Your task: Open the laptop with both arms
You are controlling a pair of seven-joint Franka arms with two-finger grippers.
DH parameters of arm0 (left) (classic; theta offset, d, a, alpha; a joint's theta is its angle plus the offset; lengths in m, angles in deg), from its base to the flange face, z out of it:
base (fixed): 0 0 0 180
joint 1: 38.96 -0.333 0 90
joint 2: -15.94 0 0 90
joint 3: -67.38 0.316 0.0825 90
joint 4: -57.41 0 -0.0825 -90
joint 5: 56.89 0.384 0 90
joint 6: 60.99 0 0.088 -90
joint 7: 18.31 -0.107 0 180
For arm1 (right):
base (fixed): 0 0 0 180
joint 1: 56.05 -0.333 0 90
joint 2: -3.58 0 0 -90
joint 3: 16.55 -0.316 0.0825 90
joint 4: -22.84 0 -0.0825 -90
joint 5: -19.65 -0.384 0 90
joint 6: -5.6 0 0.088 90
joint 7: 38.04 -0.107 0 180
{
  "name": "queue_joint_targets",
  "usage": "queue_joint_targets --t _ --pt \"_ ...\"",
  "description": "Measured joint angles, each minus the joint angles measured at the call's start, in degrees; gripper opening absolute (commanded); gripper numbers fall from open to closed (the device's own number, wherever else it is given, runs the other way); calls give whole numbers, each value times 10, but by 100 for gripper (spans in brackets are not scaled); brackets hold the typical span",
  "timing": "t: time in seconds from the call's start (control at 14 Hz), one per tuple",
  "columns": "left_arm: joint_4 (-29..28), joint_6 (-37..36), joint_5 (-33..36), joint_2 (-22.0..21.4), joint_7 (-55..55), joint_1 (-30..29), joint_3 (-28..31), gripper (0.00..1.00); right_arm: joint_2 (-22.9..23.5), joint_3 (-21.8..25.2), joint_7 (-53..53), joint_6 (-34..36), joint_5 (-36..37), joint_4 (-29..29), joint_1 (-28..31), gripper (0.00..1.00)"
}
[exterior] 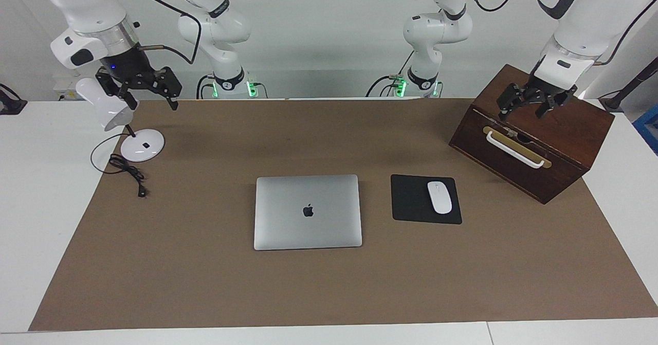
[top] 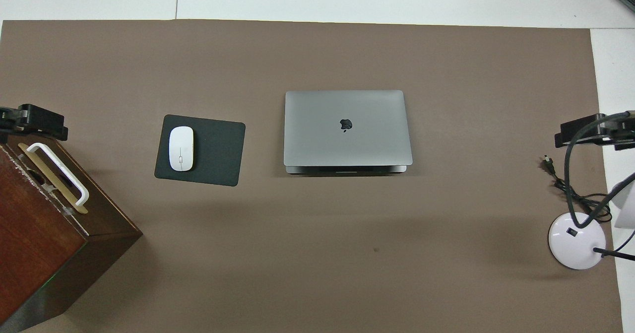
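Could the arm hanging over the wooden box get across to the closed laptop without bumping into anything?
Probably yes. The left pincer hangs over the wooden box; between it and the laptop lie only the flat mouse pad and mouse, which it could pass over.

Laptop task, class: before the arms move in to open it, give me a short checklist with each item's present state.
1. Laptop lid shut, flat on the mat: ok.
2. Nothing on the lid: ok.
3. Mouse on its mouse pad, beside the laptop, apart from it: ok.
4. Left gripper over the wooden box, open: ok.
5. Right gripper up beside the desk lamp, open: ok.
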Motion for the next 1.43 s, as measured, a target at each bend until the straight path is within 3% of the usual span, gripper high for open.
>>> queue_joint_targets --t 1.14,1.21,1.28,1.43 --pt "-3 0 0 -1 0 0 0 100 0 1 0 0 0 0 3 100" --pt "-3 0 0 -1 0 0 0 97 0 1 0 0 0 0 4 100" --pt "-3 0 0 -1 2 0 0 88 0 1 0 0 0 0 5 100" --pt "-4 0 0 -1 4 0 -1 60 0 1 1 0 0 0 6 100"
